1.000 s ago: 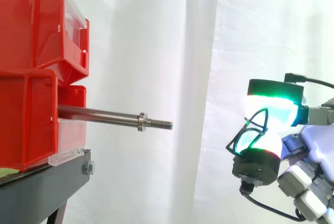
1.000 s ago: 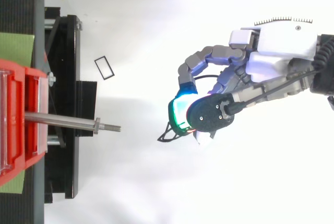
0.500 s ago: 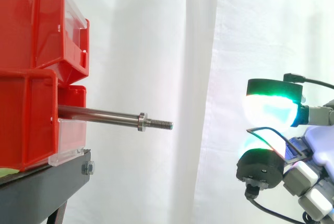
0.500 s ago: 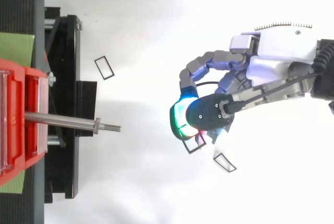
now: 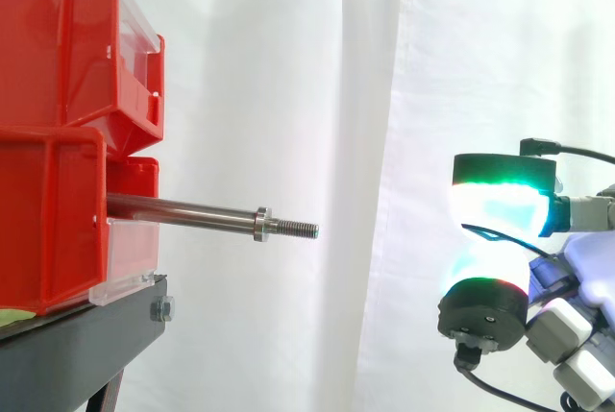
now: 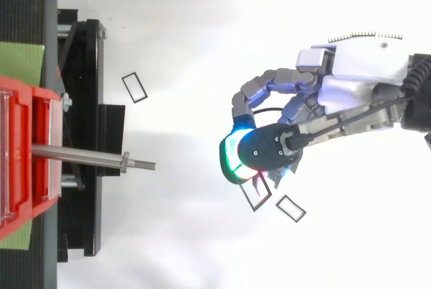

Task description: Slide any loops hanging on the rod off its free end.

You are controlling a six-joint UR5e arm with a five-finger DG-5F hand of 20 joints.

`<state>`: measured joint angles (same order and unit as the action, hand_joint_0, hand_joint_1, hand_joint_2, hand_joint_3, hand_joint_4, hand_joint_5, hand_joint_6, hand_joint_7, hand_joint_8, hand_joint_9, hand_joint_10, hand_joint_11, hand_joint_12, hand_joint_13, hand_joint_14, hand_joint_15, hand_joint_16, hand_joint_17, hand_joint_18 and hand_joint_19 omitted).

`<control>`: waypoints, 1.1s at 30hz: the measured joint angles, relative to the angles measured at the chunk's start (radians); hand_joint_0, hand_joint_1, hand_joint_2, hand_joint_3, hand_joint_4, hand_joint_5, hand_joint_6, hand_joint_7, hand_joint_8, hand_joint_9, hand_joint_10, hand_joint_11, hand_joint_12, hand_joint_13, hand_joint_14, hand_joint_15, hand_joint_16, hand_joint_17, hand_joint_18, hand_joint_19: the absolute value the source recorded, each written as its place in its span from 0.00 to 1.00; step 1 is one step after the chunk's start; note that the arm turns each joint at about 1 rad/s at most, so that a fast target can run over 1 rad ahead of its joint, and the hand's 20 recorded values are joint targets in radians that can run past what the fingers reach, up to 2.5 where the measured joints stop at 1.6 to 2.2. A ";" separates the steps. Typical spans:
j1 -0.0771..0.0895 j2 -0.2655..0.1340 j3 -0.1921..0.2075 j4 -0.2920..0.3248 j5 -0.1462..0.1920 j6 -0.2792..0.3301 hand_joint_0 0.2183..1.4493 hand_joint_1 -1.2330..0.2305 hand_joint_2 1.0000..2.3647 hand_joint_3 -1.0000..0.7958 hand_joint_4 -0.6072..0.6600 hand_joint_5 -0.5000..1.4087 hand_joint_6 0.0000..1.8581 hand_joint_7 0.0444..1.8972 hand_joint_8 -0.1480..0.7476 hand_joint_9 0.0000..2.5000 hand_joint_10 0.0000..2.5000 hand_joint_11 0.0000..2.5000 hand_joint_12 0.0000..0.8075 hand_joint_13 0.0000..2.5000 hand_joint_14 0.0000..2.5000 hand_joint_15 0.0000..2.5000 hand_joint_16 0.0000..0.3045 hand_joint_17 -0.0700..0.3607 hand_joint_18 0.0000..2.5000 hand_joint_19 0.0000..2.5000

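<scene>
The steel rod sticks out level from the red bins toward the right and ends in a threaded tip. Nothing hangs on the rod. My hand hovers well to the right of the tip; its glowing pads stand one above the other. A thin black rectangular loop is held between the pads. A second loop lies beside it on the white floor. A third loop lies near the stand.
The black stand carries the bins at the left. A white curtain hangs behind. Open white floor lies between the rod's tip and my hand.
The pads that pinched the black loops a second ago still hold one. The other has dropped out below the hand, and it now lies on the floor.
</scene>
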<state>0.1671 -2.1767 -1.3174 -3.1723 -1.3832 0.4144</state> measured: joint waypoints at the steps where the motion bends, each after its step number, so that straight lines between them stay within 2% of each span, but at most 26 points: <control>1: 0.000 0.000 0.000 0.000 0.000 0.000 0.31 0.39 0.02 0.42 0.52 0.18 0.50 0.59 0.54 0.47 0.01 0.24 0.37 0.46 0.00 0.13 0.15 0.40 0.43 0.18; 18: 0.005 0.000 0.000 -0.003 -0.002 0.001 0.30 0.39 0.02 0.44 0.50 0.18 0.50 0.60 0.54 0.48 0.01 0.23 0.37 0.45 0.01 0.13 0.15 0.40 0.43 0.18; 27: 0.005 0.016 0.005 -0.052 0.000 0.007 0.30 0.39 0.02 0.44 0.49 0.18 0.50 0.59 0.54 0.48 0.01 0.23 0.37 0.45 0.00 0.13 0.15 0.41 0.43 0.18; 33: 0.005 0.034 0.006 -0.085 0.002 0.004 0.29 0.40 0.01 0.41 0.53 0.18 0.49 0.59 0.54 0.48 0.01 0.23 0.38 0.45 0.01 0.13 0.15 0.41 0.43 0.18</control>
<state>0.1718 -2.1431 -1.3117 -3.2577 -1.3816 0.4187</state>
